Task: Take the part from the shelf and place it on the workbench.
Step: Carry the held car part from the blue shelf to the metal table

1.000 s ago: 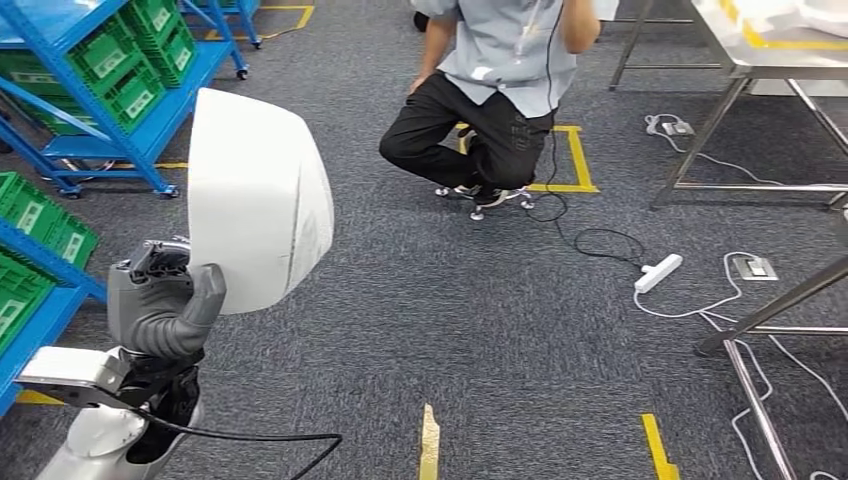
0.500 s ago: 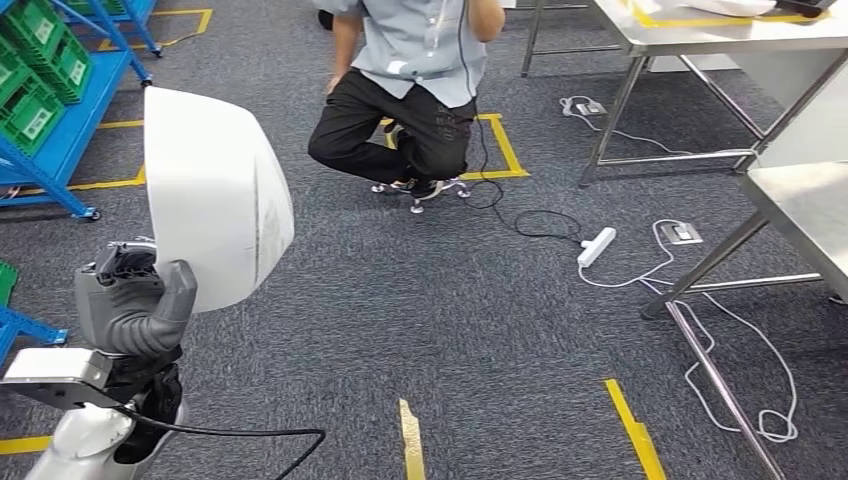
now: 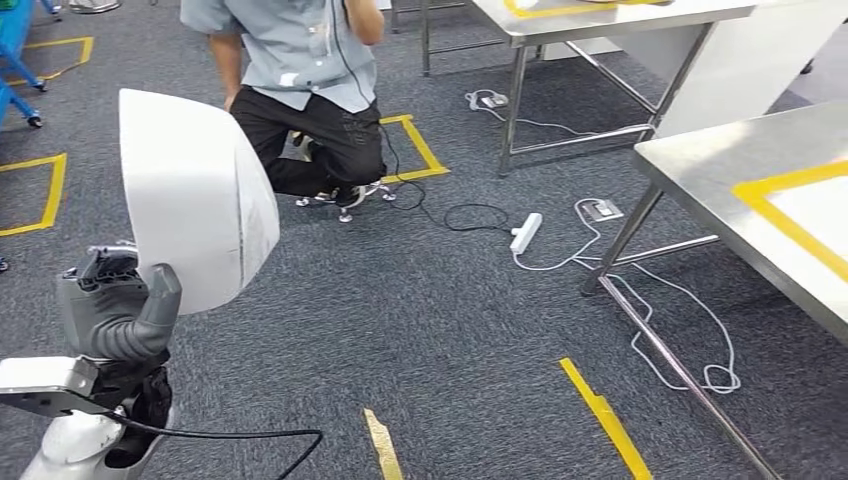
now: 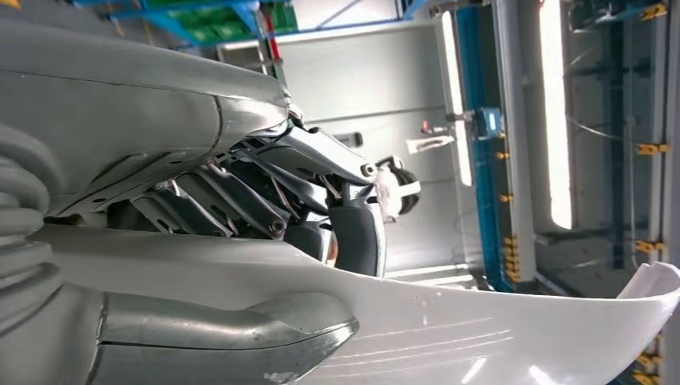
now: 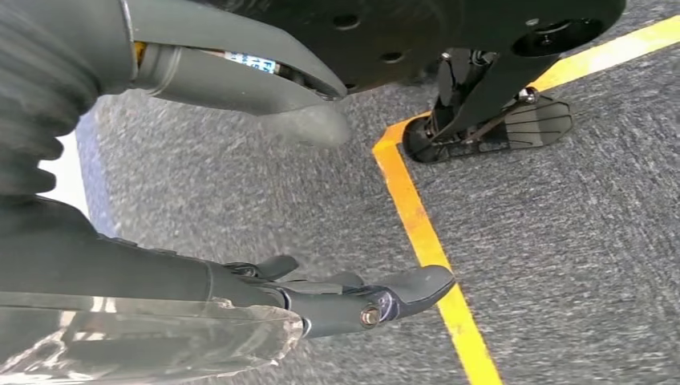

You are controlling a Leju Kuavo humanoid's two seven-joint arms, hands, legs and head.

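Since 1 second ago my whole head view has swung right: the blue shelves have slid off to the left edge and a steel bench [image 3: 700, 165] with yellow tape marking now fills the right side. That is the camera turning, not the things moving.

My left robot hand [image 3: 112, 305] is raised at the lower left, its grey thumb [image 3: 158, 300] and dark fingers [image 4: 248, 188] clamped on the lower edge of the large white curved plastic shell part [image 3: 195, 195], which stands upright above the hand, well apart from the bench. From the left wrist, the thumb presses 1 face of the white shell and the fingers lie on the other.

My right robot hand [image 5: 321, 297] hangs low over the dark grey carpet [image 3: 420, 330], fingers stretched out and apart, holding nothing, beside a yellow tape line [image 5: 425, 241] on the floor.

Beyond the part, a person [image 3: 300, 90] in a grey shirt and black trousers crouches on the carpet. Between the person and the bench lie a white power strip [image 3: 525, 232] and loose white cables [image 3: 660, 320]. A second steel bench [image 3: 590, 22] stands farther back.
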